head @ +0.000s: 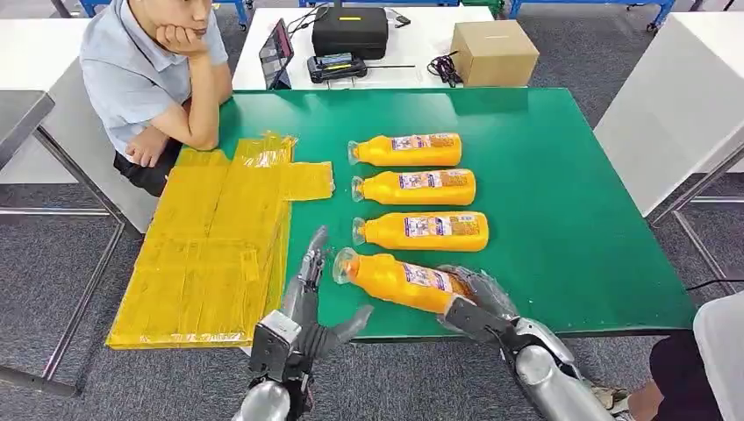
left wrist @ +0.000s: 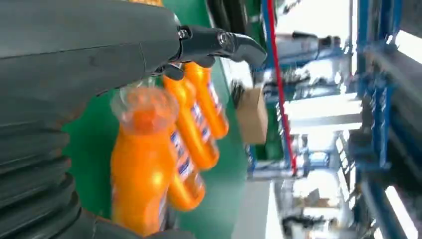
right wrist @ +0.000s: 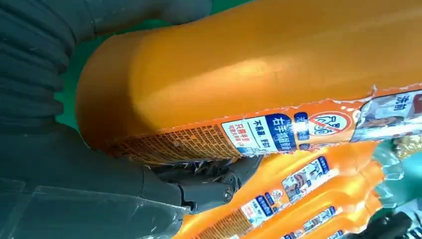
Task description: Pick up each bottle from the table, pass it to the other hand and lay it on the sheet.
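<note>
Four orange bottles with clear caps lie on the green table (head: 561,202). The nearest bottle (head: 399,281) (right wrist: 259,69) (left wrist: 142,164) is gripped at its base end by my right hand (head: 478,298), tilted with its cap toward my left hand. My left hand (head: 307,303) is open, fingers spread, its fingertips close beside that cap without holding it. Three more bottles (head: 408,150) (head: 417,187) (head: 423,231) lie in a row behind. The yellow sheet (head: 215,241) covers the table's left part.
A person (head: 149,74) sits at the table's far left corner, an elbow resting by the sheet. Behind the table stand a cardboard box (head: 493,53), a black case (head: 349,31) and a tablet (head: 276,53). The right half of the green table is bare.
</note>
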Controlling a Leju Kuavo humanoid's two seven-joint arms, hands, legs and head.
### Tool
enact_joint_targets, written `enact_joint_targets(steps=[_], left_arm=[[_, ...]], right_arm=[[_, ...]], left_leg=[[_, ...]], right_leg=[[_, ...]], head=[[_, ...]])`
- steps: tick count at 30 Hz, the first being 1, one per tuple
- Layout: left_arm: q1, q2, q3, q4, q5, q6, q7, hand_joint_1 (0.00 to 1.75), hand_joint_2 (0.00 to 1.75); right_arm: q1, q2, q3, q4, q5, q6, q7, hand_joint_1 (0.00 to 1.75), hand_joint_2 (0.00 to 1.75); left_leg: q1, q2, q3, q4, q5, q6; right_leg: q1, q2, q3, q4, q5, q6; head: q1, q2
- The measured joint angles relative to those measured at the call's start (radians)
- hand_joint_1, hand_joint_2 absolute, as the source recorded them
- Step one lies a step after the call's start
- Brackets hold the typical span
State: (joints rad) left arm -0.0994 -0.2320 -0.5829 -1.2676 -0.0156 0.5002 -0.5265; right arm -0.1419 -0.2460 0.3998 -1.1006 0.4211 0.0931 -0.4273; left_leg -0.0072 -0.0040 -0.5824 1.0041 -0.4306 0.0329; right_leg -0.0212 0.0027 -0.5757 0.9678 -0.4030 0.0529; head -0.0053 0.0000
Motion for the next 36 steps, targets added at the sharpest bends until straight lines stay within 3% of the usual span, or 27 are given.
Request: enact_joint_targets(steps=[14,21,23,26,31,36], left_arm=[[-0.004,-0.027,0.057,0.019,0.285,0.126,-0.113,0.0,1.75],[0.004,-0.022,0.058,0.054,0.468,-0.064,0.072,0.0,1.75],[0.008,-0.016,0.057,0.085,0.565,-0.181,0.194,0.0,1.75],[0.014,-0.01,0.042,0.155,0.643,-0.354,0.252,0.0,1.75],[0.005,-0.003,0.035,0.265,0.737,-0.555,0.276,0.0,1.75],[-0.027,-0.003,0.035,0.326,0.716,-0.59,0.226,0.0,1.75]], right_arm=[[0.049,0.053,-0.065,-0.047,-0.042,-0.051,-0.001,1.75,1.75],[0.047,0.076,-0.076,-0.046,-0.051,-0.056,-0.005,1.75,1.75],[0.039,0.08,-0.076,-0.043,-0.056,-0.049,-0.015,1.75,1.75],[0.023,0.086,-0.076,-0.033,-0.072,-0.035,-0.034,1.75,1.75],[-0.011,0.098,-0.062,-0.011,-0.085,-0.012,-0.051,1.75,1.75],[-0.025,0.102,-0.045,-0.007,-0.089,-0.003,-0.062,1.75,1.75]], left_leg=[[0.0,0.0,-0.003,0.0,0.0,0.0],[0.0,0.0,-0.005,0.0,0.0,0.0],[0.0,0.0,-0.006,0.0,0.0,0.0],[0.0,0.0,-0.007,0.0,0.0,0.0],[0.0,-0.002,-0.01,0.0,0.001,0.001],[0.0,-0.003,-0.011,0.0,0.002,0.001]], right_leg=[[0.0,0.0,-0.001,0.0,-0.001,0.001],[0.0,0.0,-0.003,0.0,-0.001,0.001],[-0.001,0.0,-0.003,0.0,-0.001,0.001],[-0.001,0.0,-0.004,0.0,-0.001,0.001],[-0.001,-0.001,-0.006,0.001,-0.001,0.001],[-0.001,-0.001,-0.007,0.001,-0.001,0.001]], head=[[0.0,0.0],[0.0,0.0],[0.0,0.0],[0.0,0.0],[0.0,0.0],[0.0,0.0]])
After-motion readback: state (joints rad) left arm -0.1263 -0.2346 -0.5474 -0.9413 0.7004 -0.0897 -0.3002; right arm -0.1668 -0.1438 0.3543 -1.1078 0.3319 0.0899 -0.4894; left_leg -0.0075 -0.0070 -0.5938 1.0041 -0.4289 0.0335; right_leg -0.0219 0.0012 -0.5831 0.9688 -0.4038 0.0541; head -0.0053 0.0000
